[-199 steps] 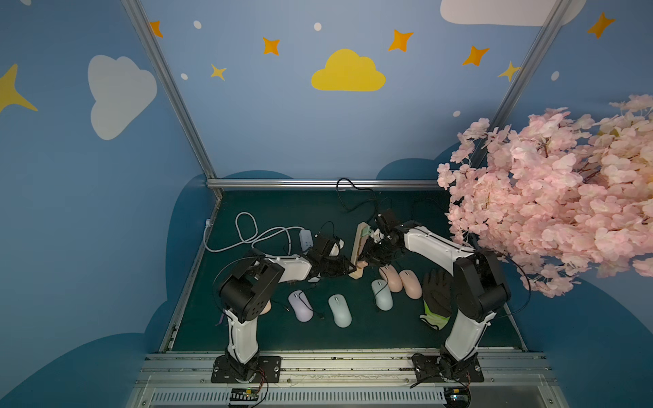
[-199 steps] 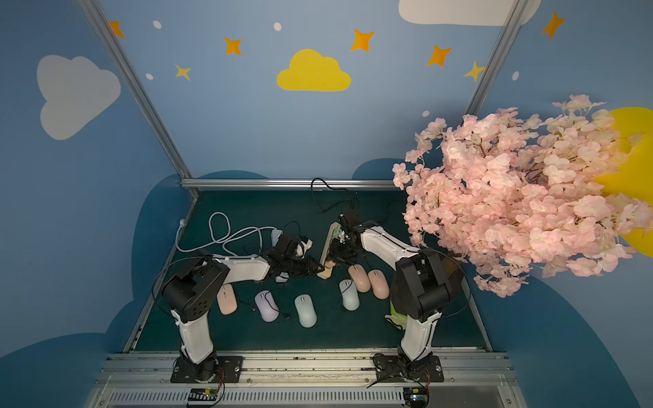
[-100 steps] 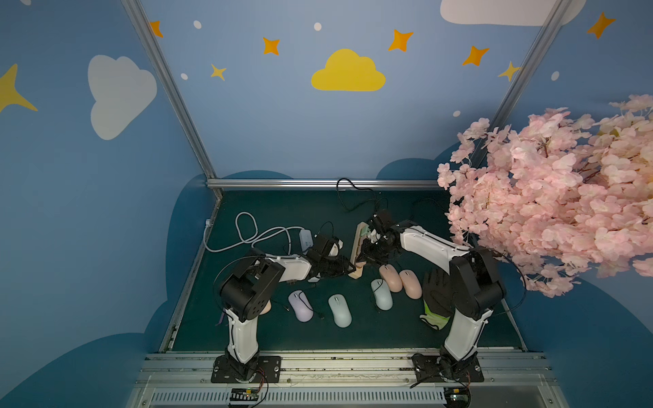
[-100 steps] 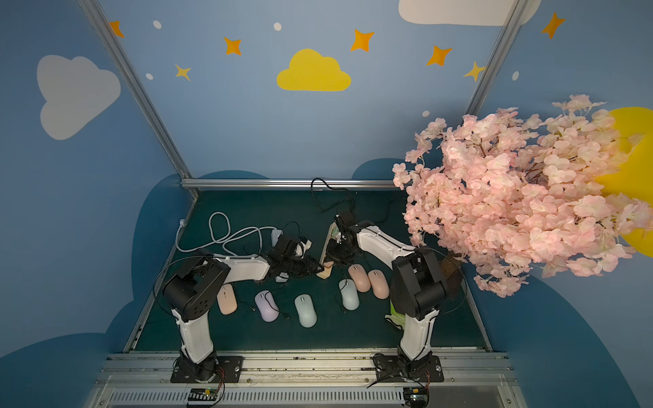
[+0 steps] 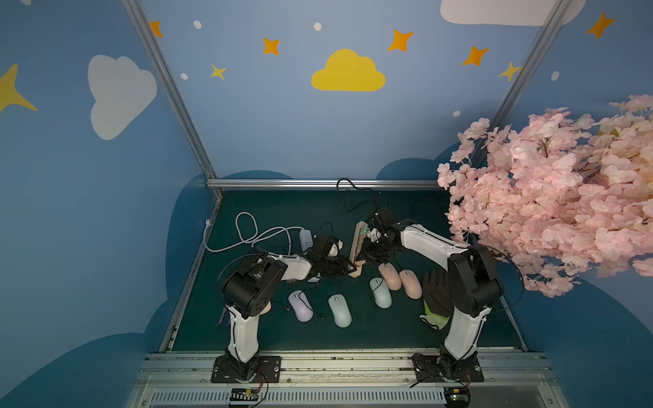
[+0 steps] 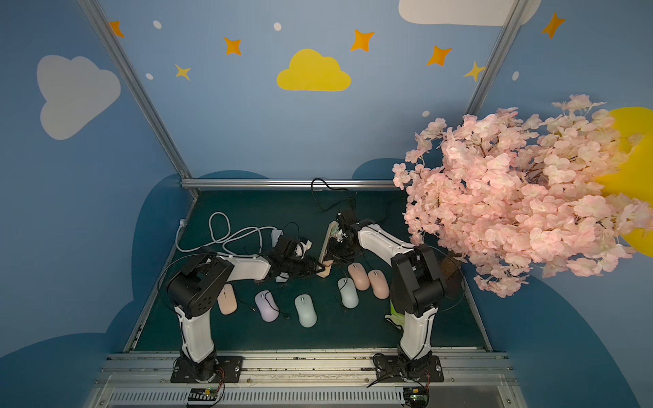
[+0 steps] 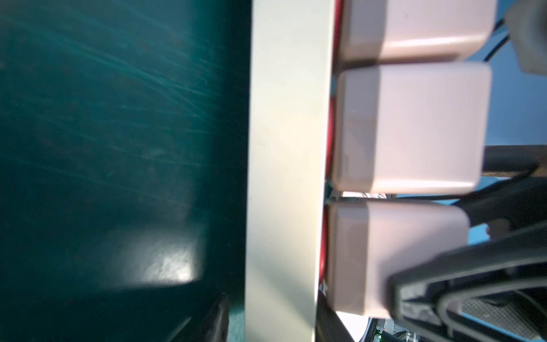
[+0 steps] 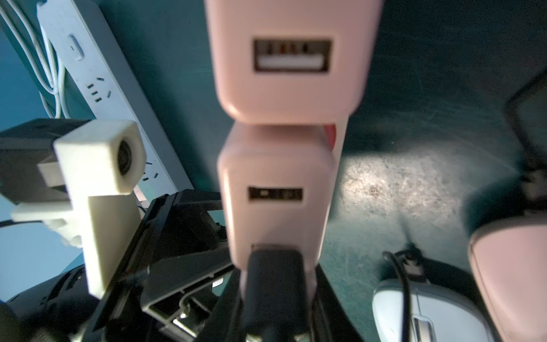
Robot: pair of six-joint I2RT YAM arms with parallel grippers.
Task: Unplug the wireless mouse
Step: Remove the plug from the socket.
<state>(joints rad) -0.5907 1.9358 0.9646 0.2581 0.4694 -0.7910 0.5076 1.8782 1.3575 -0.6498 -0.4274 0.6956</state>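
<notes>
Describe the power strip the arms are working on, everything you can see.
The strip is a long cream plastic bar, face up. Three pink chargers sit in a row on its face; two USB ports are empty, and a black plug seems to fill another. The left end effector clamps its near end; the right end effector pinches the plug.
</notes>
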